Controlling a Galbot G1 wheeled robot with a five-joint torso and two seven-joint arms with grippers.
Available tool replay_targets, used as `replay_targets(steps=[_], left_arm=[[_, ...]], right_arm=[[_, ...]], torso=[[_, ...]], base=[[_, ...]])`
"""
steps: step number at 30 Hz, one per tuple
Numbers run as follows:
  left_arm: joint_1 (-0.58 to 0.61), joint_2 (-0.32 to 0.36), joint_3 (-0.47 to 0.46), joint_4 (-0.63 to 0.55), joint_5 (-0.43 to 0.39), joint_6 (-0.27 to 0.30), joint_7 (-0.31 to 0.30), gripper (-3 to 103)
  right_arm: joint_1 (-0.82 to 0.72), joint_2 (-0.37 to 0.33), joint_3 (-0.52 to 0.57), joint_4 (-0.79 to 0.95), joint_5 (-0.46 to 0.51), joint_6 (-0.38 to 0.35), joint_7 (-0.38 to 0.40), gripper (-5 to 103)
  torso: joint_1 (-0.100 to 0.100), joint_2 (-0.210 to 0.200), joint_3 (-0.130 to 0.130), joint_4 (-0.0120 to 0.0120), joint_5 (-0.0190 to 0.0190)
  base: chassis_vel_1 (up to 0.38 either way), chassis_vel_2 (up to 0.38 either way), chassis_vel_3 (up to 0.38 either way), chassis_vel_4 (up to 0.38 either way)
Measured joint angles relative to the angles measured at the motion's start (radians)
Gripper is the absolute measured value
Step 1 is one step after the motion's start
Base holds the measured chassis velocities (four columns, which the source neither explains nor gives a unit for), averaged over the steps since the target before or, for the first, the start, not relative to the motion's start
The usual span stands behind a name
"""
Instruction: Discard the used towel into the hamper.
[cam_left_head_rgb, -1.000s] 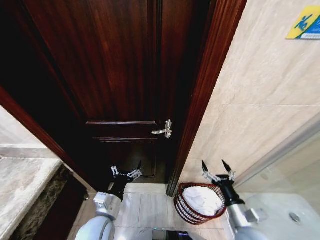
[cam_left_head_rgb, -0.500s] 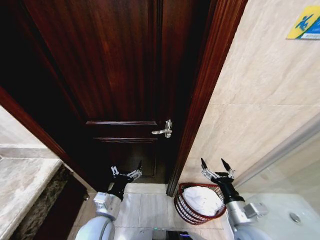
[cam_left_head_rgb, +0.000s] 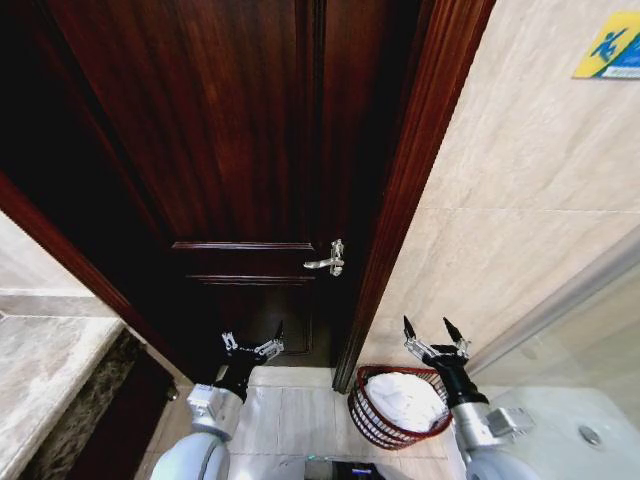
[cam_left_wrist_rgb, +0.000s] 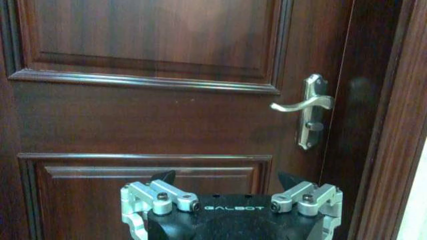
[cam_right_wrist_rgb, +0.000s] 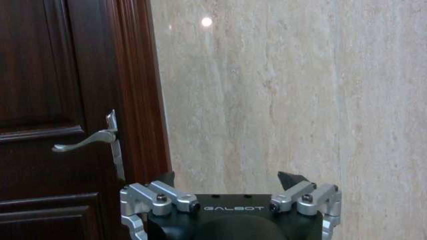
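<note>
The towel (cam_left_head_rgb: 404, 400) is lying in the hamper (cam_left_head_rgb: 372, 423); the right gripper (cam_left_head_rgb: 434, 337) is hovering above, fingers spread, the left gripper (cam_left_head_rgb: 252, 341) likewise spread.

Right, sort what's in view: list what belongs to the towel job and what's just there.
Job:
hamper, on the floor by the door frame
towel, white, lying inside it
right gripper, jaws open, above the hamper's rim
left gripper, jaws open, idle before the door

Just there:
door
handle
wall
sign

Glossy wood door (cam_left_head_rgb: 230, 150), wire hamper (cam_left_head_rgb: 375, 420)
</note>
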Motion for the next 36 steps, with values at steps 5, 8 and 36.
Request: replay_targets(steps=[5,8,36], left_arm=[[0.000,0.000,0.000,0.000,0.000,0.000,0.000,100],[0.000,0.000,0.000,0.000,0.000,0.000,0.000,100],[0.000,0.000,0.000,0.000,0.000,0.000,0.000,100]], right_arm=[[0.000,0.000,0.000,0.000,0.000,0.000,0.000,100],[0.000,-0.001,0.001,0.000,0.000,0.001,0.001,100],[0.000,-0.001,0.001,-0.001,0.001,0.001,0.001,100]], torso=[[0.000,0.000,0.000,0.0000,0.0000],[0.000,0.000,0.000,0.0000,0.0000],[0.000,0.000,0.000,-0.0001,0.0000]], base=[[0.000,0.000,0.000,0.000],[0.000,0.000,0.000,0.000],[0.053,-0.057,-0.056,0.057]])
